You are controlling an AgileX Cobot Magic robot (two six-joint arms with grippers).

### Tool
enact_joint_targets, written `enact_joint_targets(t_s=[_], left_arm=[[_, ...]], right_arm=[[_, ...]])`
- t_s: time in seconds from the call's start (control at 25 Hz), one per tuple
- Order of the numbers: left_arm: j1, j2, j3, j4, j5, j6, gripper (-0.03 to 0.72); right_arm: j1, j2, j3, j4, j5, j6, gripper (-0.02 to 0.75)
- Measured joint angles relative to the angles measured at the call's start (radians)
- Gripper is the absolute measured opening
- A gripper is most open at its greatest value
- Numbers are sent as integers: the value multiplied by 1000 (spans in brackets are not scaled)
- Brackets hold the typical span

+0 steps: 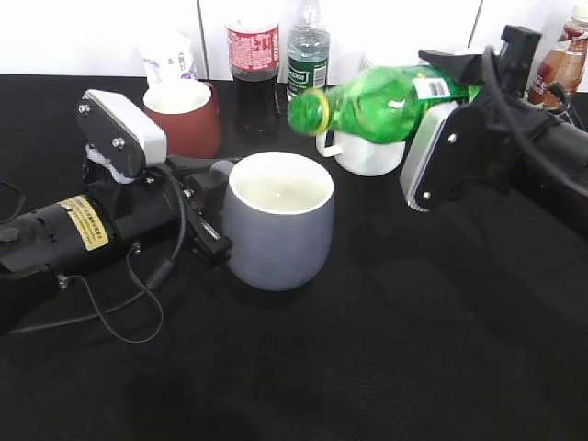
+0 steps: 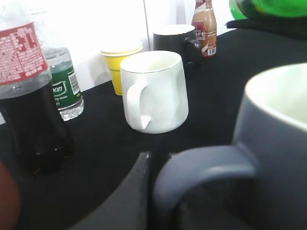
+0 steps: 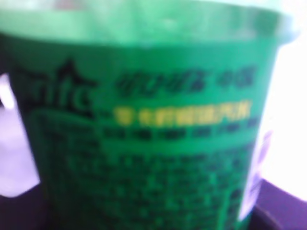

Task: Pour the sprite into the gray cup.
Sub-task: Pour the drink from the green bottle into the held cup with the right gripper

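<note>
The gray cup (image 1: 276, 230) is held upright in the air over the table's middle, its white inside showing no liquid. My left gripper (image 1: 207, 216) is shut on the cup's loop handle, which shows at the bottom of the left wrist view (image 2: 201, 167) between the dark fingers. My right gripper (image 1: 459, 78) is shut on the sprite (image 1: 386, 101) and holds it tilted almost level in the air. The bottle's mouth points left, above and just behind the cup's rim. No stream shows. The sprite's label fills the right wrist view (image 3: 153, 120) and hides the jaws.
Behind the cup stand a brick-red mug (image 1: 188, 119), a cola bottle (image 1: 253, 55), a water bottle (image 1: 308, 50) and a white mug (image 1: 367, 152). A brown drink bottle (image 1: 556, 64) is at the far right. The left wrist view adds a yellow cup (image 2: 120, 62) and a black mug (image 2: 177, 43).
</note>
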Motion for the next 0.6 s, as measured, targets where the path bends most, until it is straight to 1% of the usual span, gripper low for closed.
enact_joint_targets(t_s=[0.6], left_arm=[[0, 0, 0, 19, 2, 1, 51]], right_arm=[[0, 0, -23, 8, -49, -215, 456]])
